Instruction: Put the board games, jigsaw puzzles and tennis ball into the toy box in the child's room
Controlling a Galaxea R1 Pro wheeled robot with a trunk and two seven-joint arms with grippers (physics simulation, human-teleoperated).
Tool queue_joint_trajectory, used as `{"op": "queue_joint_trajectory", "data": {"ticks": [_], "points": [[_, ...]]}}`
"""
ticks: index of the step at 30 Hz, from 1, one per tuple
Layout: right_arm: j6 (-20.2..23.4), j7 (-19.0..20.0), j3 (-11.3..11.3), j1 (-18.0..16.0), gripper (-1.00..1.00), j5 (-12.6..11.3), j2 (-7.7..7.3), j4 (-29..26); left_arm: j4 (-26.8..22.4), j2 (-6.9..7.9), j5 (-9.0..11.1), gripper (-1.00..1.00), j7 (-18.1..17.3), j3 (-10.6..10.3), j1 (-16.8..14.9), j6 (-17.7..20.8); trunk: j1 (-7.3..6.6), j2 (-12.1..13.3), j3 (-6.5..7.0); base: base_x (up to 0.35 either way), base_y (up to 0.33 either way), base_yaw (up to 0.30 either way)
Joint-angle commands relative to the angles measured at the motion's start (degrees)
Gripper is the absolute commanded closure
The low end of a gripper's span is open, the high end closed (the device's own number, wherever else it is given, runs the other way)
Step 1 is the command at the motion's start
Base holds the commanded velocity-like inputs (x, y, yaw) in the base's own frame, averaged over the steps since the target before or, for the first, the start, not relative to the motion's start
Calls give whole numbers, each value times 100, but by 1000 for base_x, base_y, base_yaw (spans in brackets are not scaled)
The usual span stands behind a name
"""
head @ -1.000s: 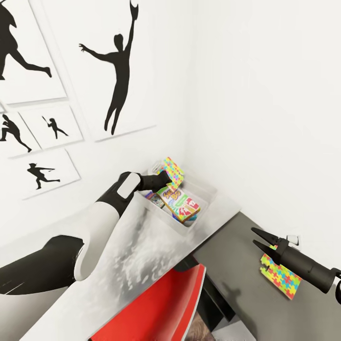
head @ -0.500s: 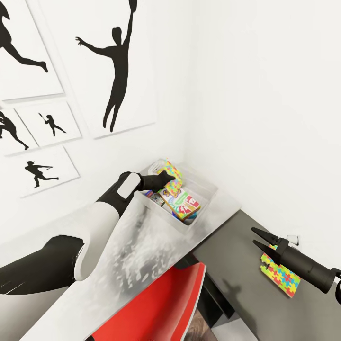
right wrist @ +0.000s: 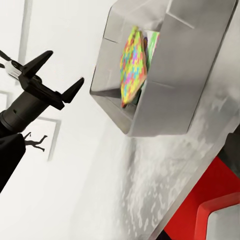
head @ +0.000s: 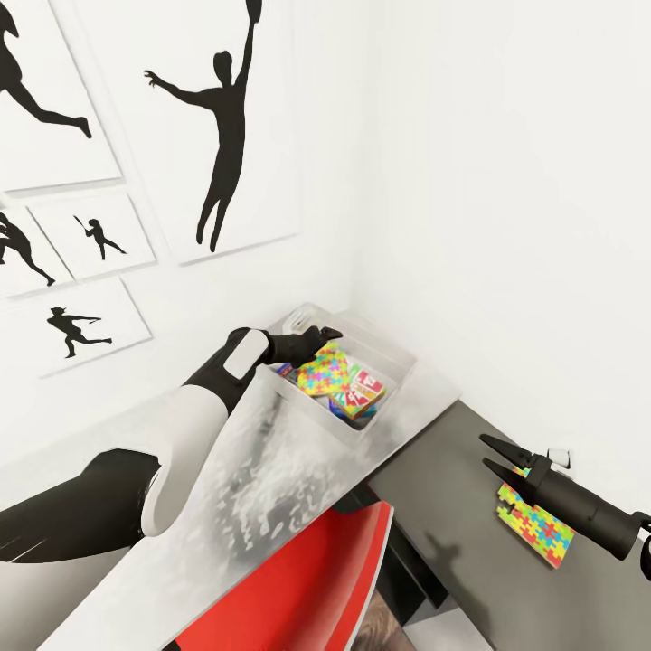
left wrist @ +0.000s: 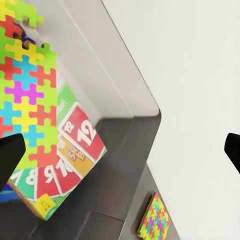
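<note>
In the head view, the left gripper [head: 327,335] is seen spread wide above the toy box [head: 391,354], a jigsaw puzzle [head: 325,371] lying released inside just below its fingers. The right gripper [head: 488,455] is held wide open well away from a second jigsaw puzzle [head: 535,526] on the dark table [head: 452,506]. In the left wrist view, the puzzle [left wrist: 27,95] is seen resting on a board game [left wrist: 65,165] in the box. In the right wrist view, the left gripper [right wrist: 62,75] is shown parted beside the box [right wrist: 165,85].

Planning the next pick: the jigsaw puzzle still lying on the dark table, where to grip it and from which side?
The remaining jigsaw puzzle lies flat on the dark table, too thin for a top pinch. Probably best to take its edge nearest the open right gripper, which is held well away from it, coming in low so one finger slides under.
</note>
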Motion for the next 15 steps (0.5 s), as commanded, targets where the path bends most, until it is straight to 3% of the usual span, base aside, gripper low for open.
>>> {"op": "queue_joint_trajectory", "data": {"ticks": [1, 7, 8, 11, 12, 13, 14, 15], "points": [[23, 59, -8, -6, -100, 55, 0, 0, -7, 0, -35, -100, -30, -1, -5, 20, 3, -11, -10, 0, 0, 0], [23, 63, -8, -6, -100, 55, -3, 0, -308, 0, -30, -100, -90, 9, -5, 401, 3, -11, -10, 0, 0, 0], [23, 63, -8, -6, -100, 55, -5, 0, -466, 85, -8, -100, -98, 17, -5, 570, 3, -11, -10, 0, 0, 0], [23, 63, -8, -6, -100, 58, -6, 0, -1227, 671, 39, -100, -238, 72, 29, 1266, 3, -11, -10, 0, 0, 0], [22, 63, -12, -6, -100, 61, 0, 0, -1637, 1047, 58, -100, -503, 173, 86, 1621, 3, -11, -10, 0, 0, 0], [21, 63, -13, -6, -100, 61, 2, 0, -1755, 1180, 72, -100, -631, 217, 131, 1707, 3, -11, -10, 0, 0, 0], [16, 63, -15, -6, -100, 62, 4, 0, -1965, 1451, 127, -100, -943, 301, 267, 1831, 3, -11, -10, 0, 0, 0], [10, 62, -16, -6, -100, 63, 8, 0, -2444, 2291, 428, -100, -2121, 436, 875, 1993, 3, -11, -10, 0, 0, 0]]}}
